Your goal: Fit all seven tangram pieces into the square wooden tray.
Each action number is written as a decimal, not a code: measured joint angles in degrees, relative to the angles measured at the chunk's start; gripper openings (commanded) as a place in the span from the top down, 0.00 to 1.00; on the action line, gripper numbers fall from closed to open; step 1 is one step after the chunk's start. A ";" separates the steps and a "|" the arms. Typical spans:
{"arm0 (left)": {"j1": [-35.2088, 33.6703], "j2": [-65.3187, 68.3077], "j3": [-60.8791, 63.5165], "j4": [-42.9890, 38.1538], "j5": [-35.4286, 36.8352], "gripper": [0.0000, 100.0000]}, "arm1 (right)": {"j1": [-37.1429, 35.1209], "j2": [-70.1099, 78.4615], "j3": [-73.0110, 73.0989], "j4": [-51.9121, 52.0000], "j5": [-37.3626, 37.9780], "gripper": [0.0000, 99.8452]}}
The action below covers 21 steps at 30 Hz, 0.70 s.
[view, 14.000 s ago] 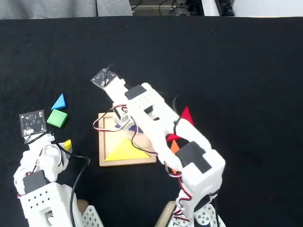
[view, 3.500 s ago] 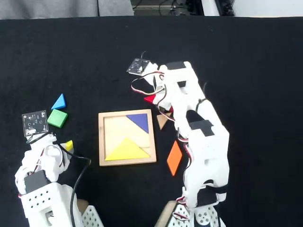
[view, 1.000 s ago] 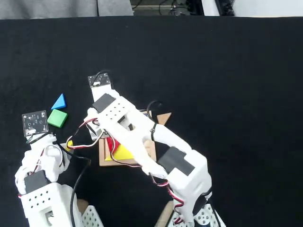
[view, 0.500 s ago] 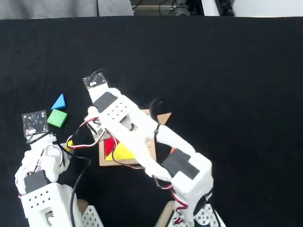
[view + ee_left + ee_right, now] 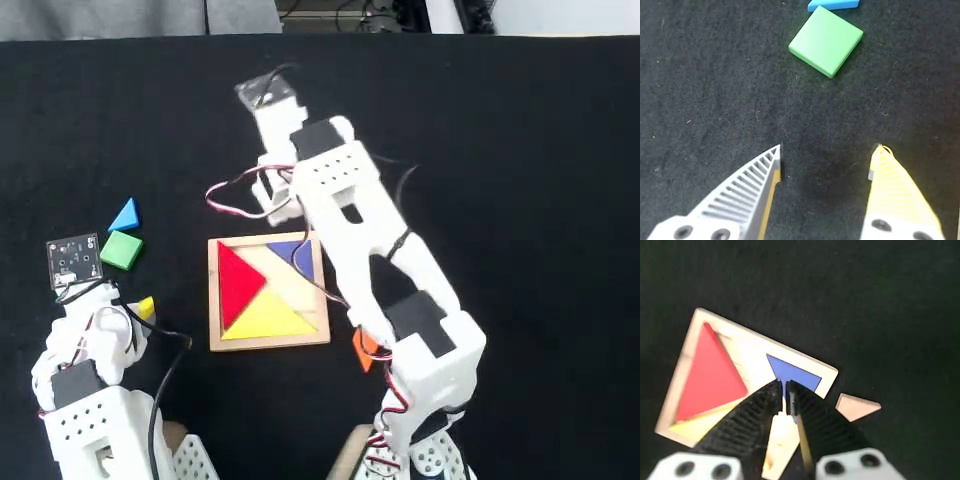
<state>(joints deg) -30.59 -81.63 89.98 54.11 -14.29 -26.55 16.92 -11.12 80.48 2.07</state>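
- A black cloth-covered table (image 5: 520,150) fills the scene. Past its far edge hang a grey curtain (image 5: 100,17) and a tangle of dark cables (image 5: 345,14).
- One square wooden tray (image 5: 270,343) lies on the cloth between the two arms.
- Seven pieces in all: three in the tray, four outside it.
- In the tray are a red triangle (image 5: 237,283) along one side, a yellow triangle (image 5: 268,318) at the near edge and a blue triangle (image 5: 288,253) in a far corner. Red and yellow meet edge to edge.
- Outside the tray, a light-blue triangle (image 5: 125,215) and a green square (image 5: 121,250) sit close together, well apart from it. A tan triangle (image 5: 856,406) lies just beside the corner that holds the blue one. An orange piece (image 5: 364,346) shows near the right arm's base, mostly hidden, so its shape is unclear.
- The right gripper (image 5: 784,389) hangs over the tray's far side with its tips above the blue triangle. Its fingers are pinched nearly together and hold nothing.
- The left gripper (image 5: 829,152) is spread wide over bare cloth. The green square lies ahead of its tips, not touching.
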 measured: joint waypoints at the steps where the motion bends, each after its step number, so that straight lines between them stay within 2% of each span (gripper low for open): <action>1: 0.00 0.00 0.00 0.00 0.00 0.72 | -0.18 0.00 1.67 -1.23 0.70 0.99; 12: 0.18 0.00 0.00 0.00 0.00 0.72 | -8.09 0.00 19.78 -18.64 2.02 0.99; 21: 0.18 0.00 0.00 0.00 0.00 0.72 | -8.97 0.35 21.27 -21.63 2.02 0.99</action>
<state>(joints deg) -30.42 -81.63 89.98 54.11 -14.29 -35.52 17.27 10.15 58.86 4.09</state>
